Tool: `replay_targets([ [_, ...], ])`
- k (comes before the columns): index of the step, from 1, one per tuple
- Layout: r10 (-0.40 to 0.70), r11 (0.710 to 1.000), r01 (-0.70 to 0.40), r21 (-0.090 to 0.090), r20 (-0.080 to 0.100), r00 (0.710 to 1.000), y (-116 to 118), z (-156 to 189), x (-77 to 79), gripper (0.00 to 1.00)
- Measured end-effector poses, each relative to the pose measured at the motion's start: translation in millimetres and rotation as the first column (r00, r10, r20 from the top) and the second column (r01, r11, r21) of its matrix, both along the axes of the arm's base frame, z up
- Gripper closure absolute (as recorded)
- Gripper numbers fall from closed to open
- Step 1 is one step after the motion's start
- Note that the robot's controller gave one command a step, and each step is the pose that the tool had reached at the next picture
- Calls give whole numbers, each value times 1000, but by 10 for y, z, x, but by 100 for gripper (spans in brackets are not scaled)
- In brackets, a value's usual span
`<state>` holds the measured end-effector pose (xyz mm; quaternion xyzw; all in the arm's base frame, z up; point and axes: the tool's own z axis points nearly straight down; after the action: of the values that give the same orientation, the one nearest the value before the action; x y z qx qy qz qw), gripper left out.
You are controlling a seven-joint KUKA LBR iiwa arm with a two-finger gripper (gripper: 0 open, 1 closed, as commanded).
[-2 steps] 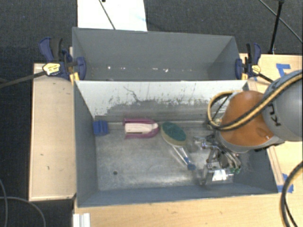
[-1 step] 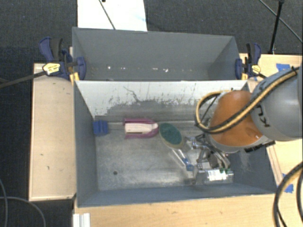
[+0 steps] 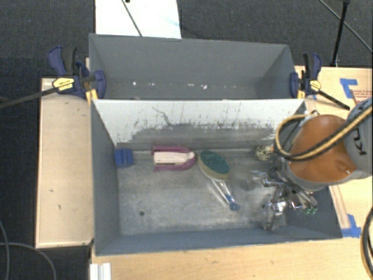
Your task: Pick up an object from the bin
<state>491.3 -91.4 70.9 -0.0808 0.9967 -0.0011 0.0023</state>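
Note:
My gripper point(image 3: 275, 206) hangs low over the bin's right front corner, under the orange cover, with bare bin floor beneath it. Nearest to it lies a dish brush point(image 3: 215, 164) with a green oval head and a clear handle that ends in a blue tip, pointing towards the gripper from the left. A small pale thing point(image 3: 262, 152) sits by the back wall, just above the gripper.
A purple and white holder point(image 3: 173, 158) lies at the back middle and a small blue block point(image 3: 123, 157) at the back left. The arm with its orange cover and cables comes in over the right rim.

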Motion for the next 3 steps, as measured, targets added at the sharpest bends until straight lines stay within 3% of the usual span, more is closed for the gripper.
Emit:
replay_targets([
  [1,-35,999,35,-3,3,999,-572,565,49,0],
  [2,328,945,-328,4,-2,945,-552,-1,71,0],
  [3,327,945,-327,1,-2,945,-565,4,73,100],
])
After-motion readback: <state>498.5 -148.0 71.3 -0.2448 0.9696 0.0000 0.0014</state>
